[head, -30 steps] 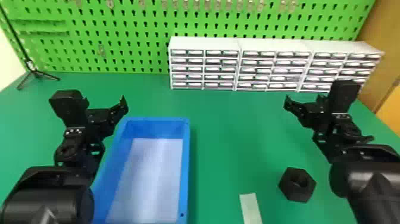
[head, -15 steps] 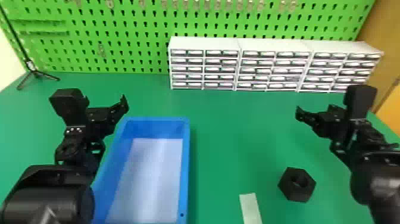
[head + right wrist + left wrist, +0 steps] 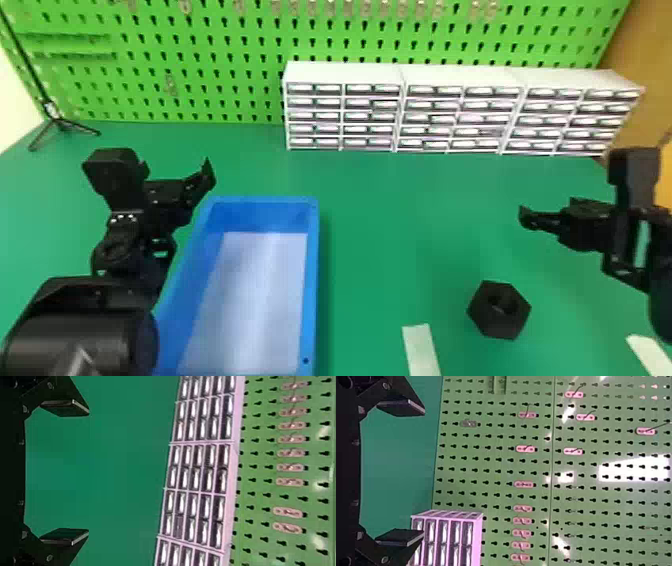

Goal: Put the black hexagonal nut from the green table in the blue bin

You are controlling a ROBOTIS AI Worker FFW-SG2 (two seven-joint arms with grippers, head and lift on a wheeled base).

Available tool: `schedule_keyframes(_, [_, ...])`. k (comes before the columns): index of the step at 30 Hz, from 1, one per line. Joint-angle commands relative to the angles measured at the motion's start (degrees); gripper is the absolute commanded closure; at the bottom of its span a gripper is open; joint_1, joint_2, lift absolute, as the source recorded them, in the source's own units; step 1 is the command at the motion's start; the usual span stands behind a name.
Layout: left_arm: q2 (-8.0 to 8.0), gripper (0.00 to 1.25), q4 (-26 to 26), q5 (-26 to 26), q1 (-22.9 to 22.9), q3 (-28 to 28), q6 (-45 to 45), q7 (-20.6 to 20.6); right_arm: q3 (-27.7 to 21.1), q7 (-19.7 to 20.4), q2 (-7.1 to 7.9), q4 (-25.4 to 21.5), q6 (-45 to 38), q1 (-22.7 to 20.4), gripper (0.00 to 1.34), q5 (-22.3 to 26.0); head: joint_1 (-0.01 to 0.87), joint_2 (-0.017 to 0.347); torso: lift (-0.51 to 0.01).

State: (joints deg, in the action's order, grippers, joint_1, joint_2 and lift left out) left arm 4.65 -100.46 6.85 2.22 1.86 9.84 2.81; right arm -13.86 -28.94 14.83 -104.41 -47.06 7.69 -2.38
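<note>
Green table (image 3: pixel 400 200), backed by an upright green pegboard (image 3: pixel 225 65) bearing small metal hooks; pale tripod-like legs are not rendered here, the stand (image 3: pixel 60 121) at far left being black. Along the table's rear edge, toward the right, stand white drawer units (image 3: pixel 345 75), side by side, each with stacked rows of small drawers. The blue bin (image 3: pixel 311 280), a long rectangular tray with raised walls and a whitish floor, lies at left of centre in the near part of the table. The black hexagonal nut (image 3: pixel 482 320) rests on the table to the right of the bin, well apart from it, its central hole visible. Between bin and nut, toward the near edge, lies a pale strip (image 3: pixel 421 350); a second strip (image 3: pixel 645 352) lies at the near right.Green table (image 3: pixel 400 200), seen from the head view, with an upright green pegboard (image 3: pixel 225 65) behind it bearing small metal hooks. White drawer units (image 3: pixel 345 75) stand side by side before the board, from the middle toward the right; a black tripod (image 3: pixel 60 121) stands at far left. The blue bin (image 3: pixel 311 280), a rectangular vessel with raised walls and a whitish floor, lies left of centre in the near part of the table. The black hexagonal nut (image 3: pixel 482 320) rests on the table to the right of the bin and well apart from it, its central hole visible. Between bin and nut, toward the near edge, lies a pale strip (image 3: pixel 421 350). The left gripper (image 3: pixel 175 171) is above the table near the bin's far left corner; in the left wrist view its two flat fingers (image 3: pixel 401 408) are spread wide apart. The right gripper (image 3: pixel 547 212) is above the table, farther back than the nut and to its right; in the right wrist view its fingers (image 3: pixel 65 408) are likewise spread wide, with green table surface between them.
</note>
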Motion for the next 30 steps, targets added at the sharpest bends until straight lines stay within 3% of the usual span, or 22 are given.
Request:
schedule_keyframes(1, [0.0,0.2,0.0,-0.09,-0.2,0.07,0.0,0.0,-0.29,-4.02,2.4,-3.34,-6.11,-0.83,0.22,-3.6,0.686,0.028,-0.096])
schedule_keyframes(9, [0.09,0.2,0.0,-0.26,-0.37,0.16,0.0,0.0,2.43,-15.36,6.71,-6.24,-12.44,-1.09,0.22,-10.89,0.686,0.028,-0.096])
schedule_keyframes(15, [0.35,0.2,0.0,-0.35,-0.37,0.16,0.0,0.0,7.79,-23.53,10.49,-7.29,-15.51,-0.65,0.22,-16.43,0.686,0.028,-0.096])
schedule_keyframes(20, [0.79,0.2,0.0,-0.35,-0.37,-0.02,0.0,0.0,12.45,-31.97,13.83,-7.29,-16.22,0.31,0.22,-23.81,0.686,0.028,-0.096])
schedule_keyframes(30, [0.97,0.2,0.0,-0.35,-0.55,-0.19,0.0,0.0,14.12,-39.61,18.22,-6.77,-15.07,-0.57,0.22,-28.91,0.686,0.028,-0.096])
